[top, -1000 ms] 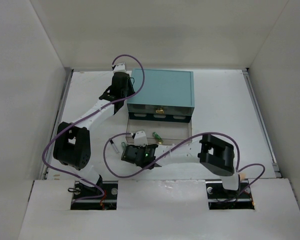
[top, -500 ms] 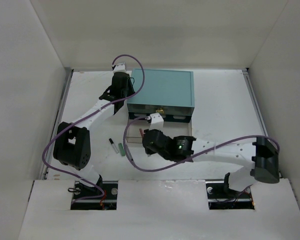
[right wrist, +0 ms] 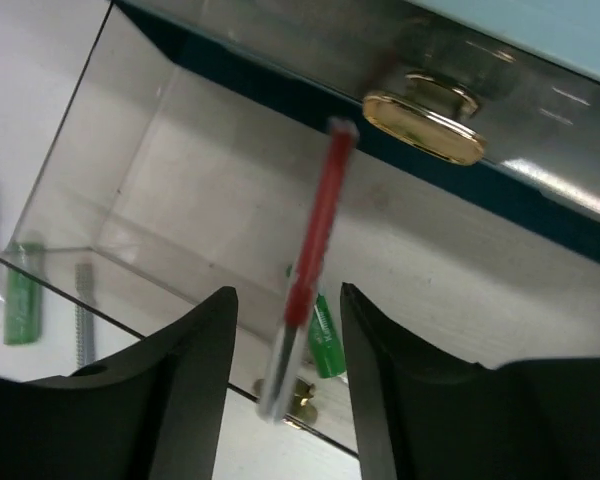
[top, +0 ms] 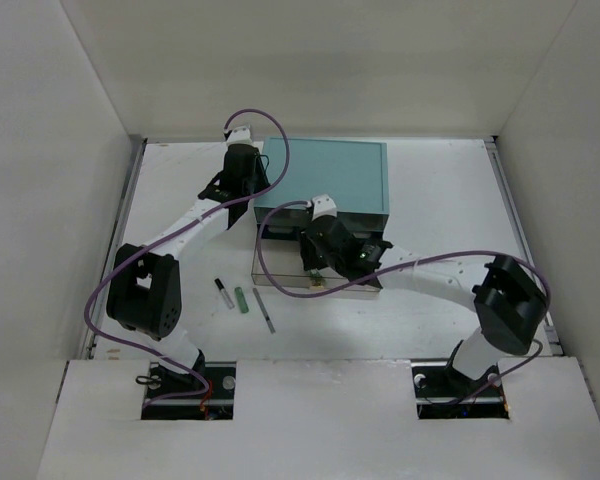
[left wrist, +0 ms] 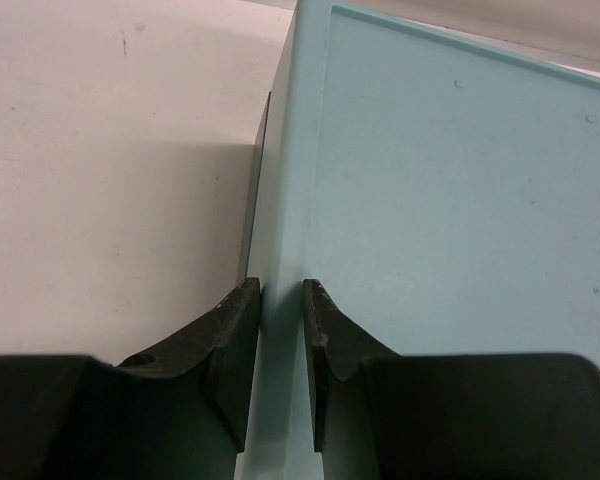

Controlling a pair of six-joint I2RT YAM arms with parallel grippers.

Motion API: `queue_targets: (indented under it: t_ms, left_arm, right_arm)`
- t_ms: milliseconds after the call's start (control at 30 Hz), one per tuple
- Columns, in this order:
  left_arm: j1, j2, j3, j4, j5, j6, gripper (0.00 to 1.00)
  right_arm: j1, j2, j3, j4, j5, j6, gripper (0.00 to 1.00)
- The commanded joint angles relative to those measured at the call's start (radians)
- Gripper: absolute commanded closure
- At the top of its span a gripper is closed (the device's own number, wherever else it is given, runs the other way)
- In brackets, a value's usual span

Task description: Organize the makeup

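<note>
My right gripper (right wrist: 288, 300) hangs open over the clear drawer (right wrist: 130, 170) pulled out of the teal drawer box (top: 325, 175). A thin red pencil (right wrist: 315, 250) shows blurred between the jaws, with a gap on each side of it. A short green stick (right wrist: 325, 335) lies on the drawer floor below. In the top view the right gripper (top: 315, 262) is over the drawer's middle. On the table to the left lie a black-and-white tube (top: 224, 293), a green stick (top: 241, 300) and a grey pencil (top: 265, 310). My left gripper (left wrist: 280, 295) is shut on the box's left edge.
The teal box fills the back middle of the table, with a gold handle (right wrist: 420, 128) on the drawer front above the open one. White walls close in the table on three sides. The right arm's purple cable (top: 280, 285) loops over the drawer's left end.
My right arm swung from the near-left table up over the clear drawer. Its jaws have opened and the red pencil is loose between them. The left arm has not moved.
</note>
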State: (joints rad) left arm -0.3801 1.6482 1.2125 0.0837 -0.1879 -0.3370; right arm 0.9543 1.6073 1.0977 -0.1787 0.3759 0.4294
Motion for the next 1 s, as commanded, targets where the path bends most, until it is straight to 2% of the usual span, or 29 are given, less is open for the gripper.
queue_targets:
  t_ms: [0, 67, 267, 433, 633, 800, 967]
  left_arm:
    - [-0.027, 0.065, -0.024, -0.213, 0.042, 0.021, 0.92]
    - [-0.027, 0.065, -0.024, -0.213, 0.042, 0.021, 0.92]
    - [-0.032, 0.070, -0.021, -0.213, 0.042, 0.021, 0.92]
    - [-0.030, 0.071, -0.018, -0.217, 0.038, 0.023, 0.92]
    - [-0.024, 0.067, -0.014, -0.223, 0.034, 0.023, 0.92]
    - [-0.021, 0.062, -0.014, -0.231, 0.028, 0.023, 0.92]
    - [-0.023, 0.062, -0.014, -0.231, 0.028, 0.023, 0.92]
  right_arm:
    - [0.008, -0.027, 0.024, 0.100, -0.038, -0.090, 0.42]
    - [0.024, -0.061, 0.024, 0.102, -0.034, -0.098, 0.37]
    - [0.169, -0.083, 0.030, 0.093, -0.101, -0.080, 0.38]
    - [0.278, 0.084, 0.114, 0.082, -0.146, 0.020, 0.39]
    - [0.344, 0.295, 0.280, 0.007, -0.085, 0.034, 0.40]
    - [0.347, 0.359, 0.321, -0.071, 0.035, 0.080, 0.42]
    - [0.347, 0.394, 0.297, -0.079, 0.046, 0.098, 0.44]
